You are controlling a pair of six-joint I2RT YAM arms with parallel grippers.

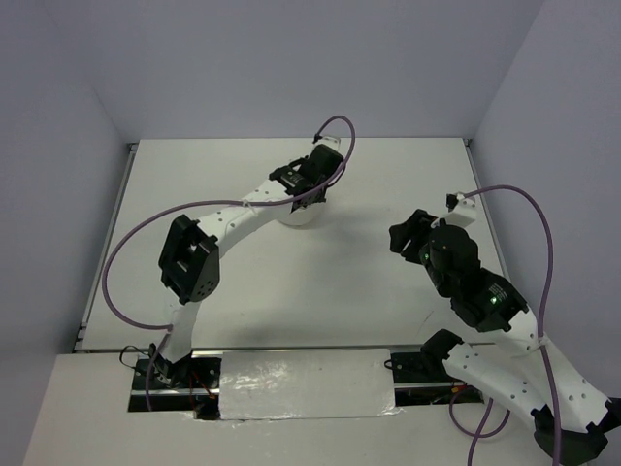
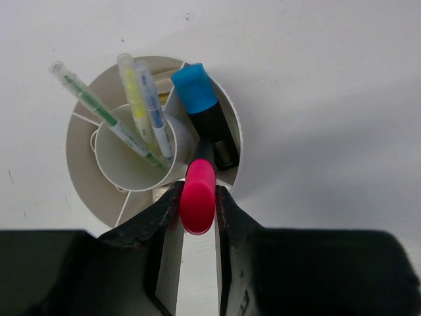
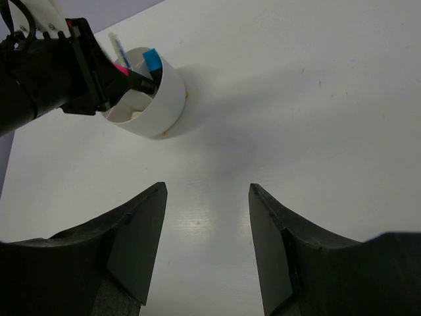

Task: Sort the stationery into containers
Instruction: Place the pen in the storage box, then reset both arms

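Top view looks down from high behind the near edge over the whole table, left wrist camera stares straight down, very close, into the white cup, and right wrist camera (low, well back) faces across the table at that same cup.

a white table stood boxed in on three sides by plain, pale grey-lavender panels: a left wall, a back wall and a right wall. soft, even light left only faint shadows on the matte top. a metal rail ran along its left edge, and a crinkled silver sheet covered part of the near ledge.
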